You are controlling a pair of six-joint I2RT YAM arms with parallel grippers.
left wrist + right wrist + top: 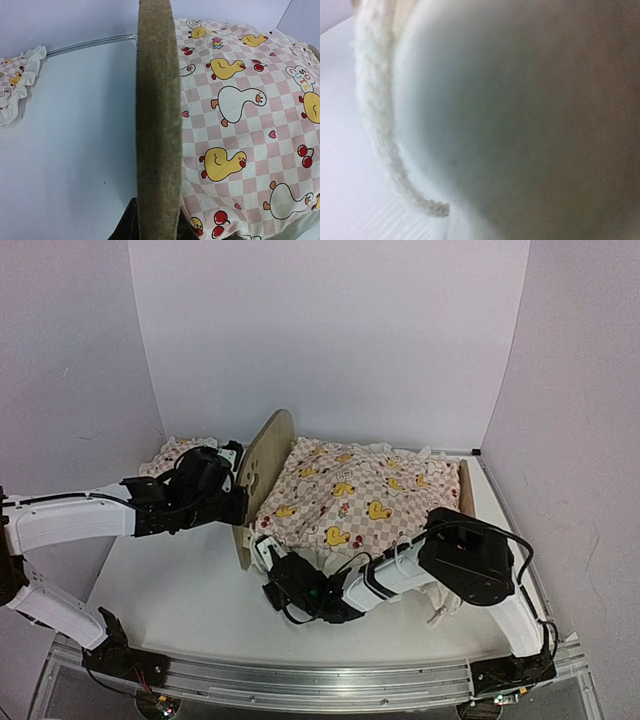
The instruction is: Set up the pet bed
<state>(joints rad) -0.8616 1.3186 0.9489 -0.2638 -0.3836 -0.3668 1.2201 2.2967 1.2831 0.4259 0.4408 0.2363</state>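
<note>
The pet bed (268, 455) sits in the middle of the table (190, 580), its rounded headboard (157, 125) to the left and standing upright. A pink checkered duck-print cover (350, 495) is draped over the whole mattress area, right up against the headboard's inner face.

The left gripper (240, 506) comes in from the left, well above the table. In its wrist view the board's thick edge runs straight up the middle, with dark fingers (127, 230) on both sides of it, so the jaws are narrowed onto the headboard.

The right gripper (266, 552) is low at the bed's near-left corner, just below the cover's ruffled hem. Its jaws are fully closed. Its camera sees only blurred pale cloth and a braided white trim (380, 140), so I cannot tell whether any fabric is caught.

A small matching pillow (168, 455) lies beyond the left arm, apart from the bed.
</note>
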